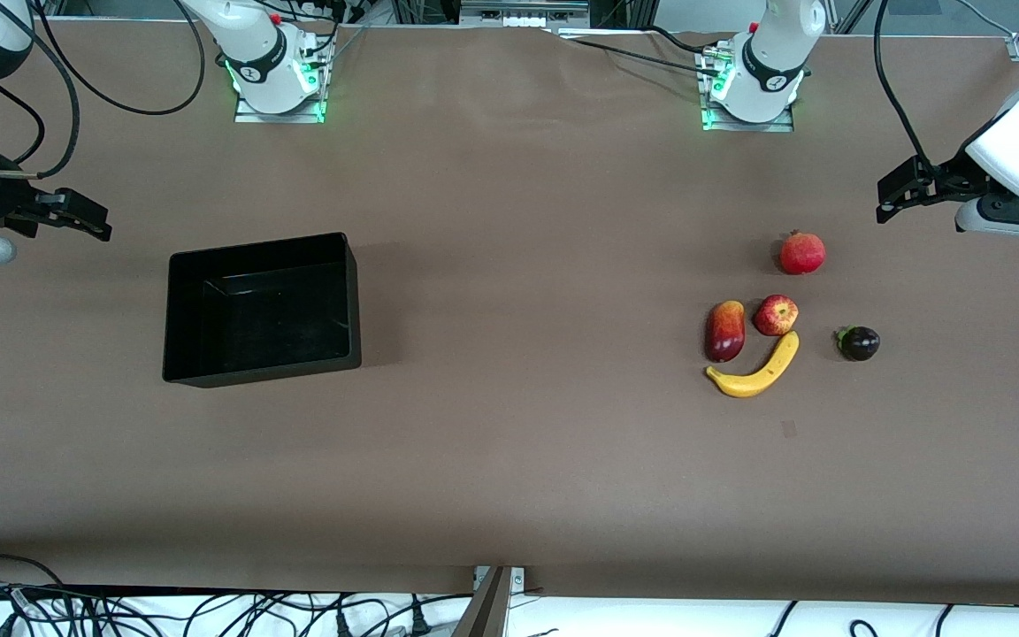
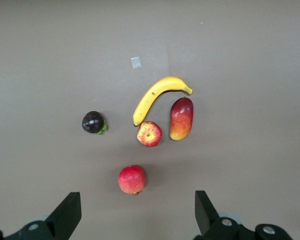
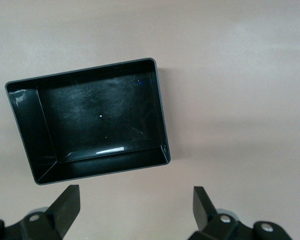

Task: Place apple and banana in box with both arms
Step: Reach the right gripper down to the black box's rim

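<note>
The apple (image 1: 776, 315) is red with yellow patches and lies at the left arm's end of the table, touching the yellow banana (image 1: 758, 370), which lies nearer the front camera. Both show in the left wrist view: apple (image 2: 149, 134), banana (image 2: 157, 96). The black box (image 1: 262, 308) sits empty at the right arm's end; it also shows in the right wrist view (image 3: 20, 115). My left gripper (image 1: 897, 196) is open and empty, up in the air near the pomegranate. My right gripper (image 1: 92, 224) is open and empty, up in the air beside the box.
A red pomegranate (image 1: 802, 253) lies farther from the front camera than the apple. A dark-red-and-orange mango-like fruit (image 1: 725, 331) lies beside the apple. A dark purple fruit (image 1: 858, 343) lies toward the left arm's table end. A small grey patch (image 1: 789, 429) marks the cloth.
</note>
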Tool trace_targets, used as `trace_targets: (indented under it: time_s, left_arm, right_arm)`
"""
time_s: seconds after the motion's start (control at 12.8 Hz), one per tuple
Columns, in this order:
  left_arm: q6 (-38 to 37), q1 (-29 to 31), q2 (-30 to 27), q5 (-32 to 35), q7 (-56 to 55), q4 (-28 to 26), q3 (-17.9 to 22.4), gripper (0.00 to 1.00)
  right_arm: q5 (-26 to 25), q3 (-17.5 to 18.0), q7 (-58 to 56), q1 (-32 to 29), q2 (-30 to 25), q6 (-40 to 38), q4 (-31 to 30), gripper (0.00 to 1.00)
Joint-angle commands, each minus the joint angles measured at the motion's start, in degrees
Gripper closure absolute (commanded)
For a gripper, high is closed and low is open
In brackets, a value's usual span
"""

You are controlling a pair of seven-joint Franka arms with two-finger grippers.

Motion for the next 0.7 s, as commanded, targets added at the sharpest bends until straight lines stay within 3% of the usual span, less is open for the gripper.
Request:
trace_targets:
  time_s: [0.0,0.62]
  left_arm:
    - [-0.76,-0.40,0.89,0.28,0.18,1.85,-1.13,0.00]
    - [-0.76,-0.40,0.80,0.19,0.10,1.77,-1.23,0.00]
  right_arm:
    - [0.70,0.80,1.28,-0.61,0.10,-2.41,0.49,0.00]
    - [-0.27,-0.60,-1.42,-2.88,5.26,-7.79,1.28,0.00]
